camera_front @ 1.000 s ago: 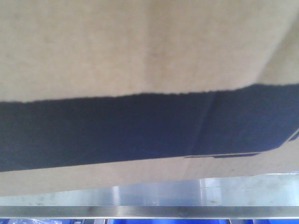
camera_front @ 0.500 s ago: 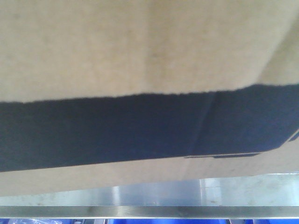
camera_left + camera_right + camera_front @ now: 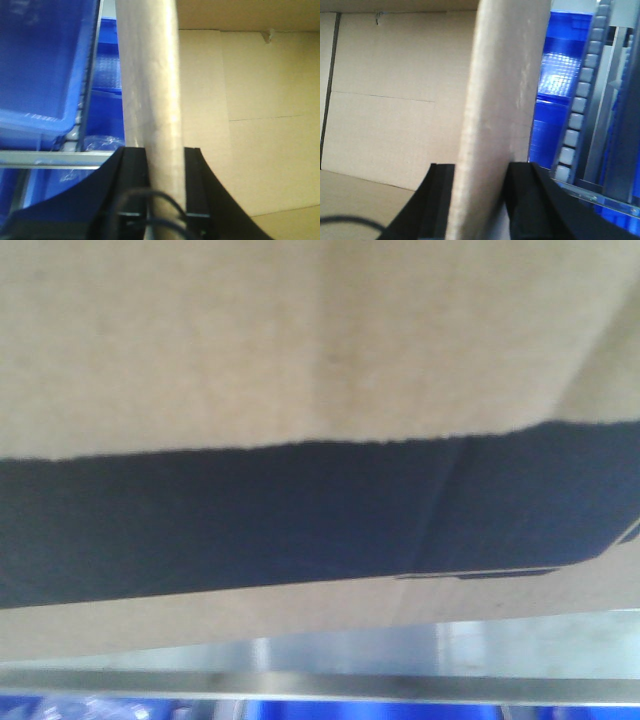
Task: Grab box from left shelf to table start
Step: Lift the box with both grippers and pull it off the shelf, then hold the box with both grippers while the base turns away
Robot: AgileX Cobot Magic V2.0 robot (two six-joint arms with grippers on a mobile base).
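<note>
The brown cardboard box [image 3: 300, 340] fills the front view, its black printed panel [image 3: 250, 525] running across the middle. Below it lies the silvery metal left shelf [image 3: 400, 680] with its straight front edge. In the left wrist view my left gripper [image 3: 164, 165] is shut on the box's upright wall [image 3: 155, 90], one black finger on each side. Seen from the right wrist, my right gripper [image 3: 479, 182] is shut on the opposite box wall [image 3: 500, 100] the same way. The box interior [image 3: 385, 100] shows beside each wall. The table is out of view.
Blue plastic bins [image 3: 45, 60] sit on the rack left of the box. A roller track [image 3: 580, 100] and more blue bins [image 3: 555, 75] stand to its right. Blue bins [image 3: 330, 710] also show under the shelf edge.
The shelf edge and blue bins below have tilted and shifted slightly in the front view; the box stays nearly in place in the frame.
</note>
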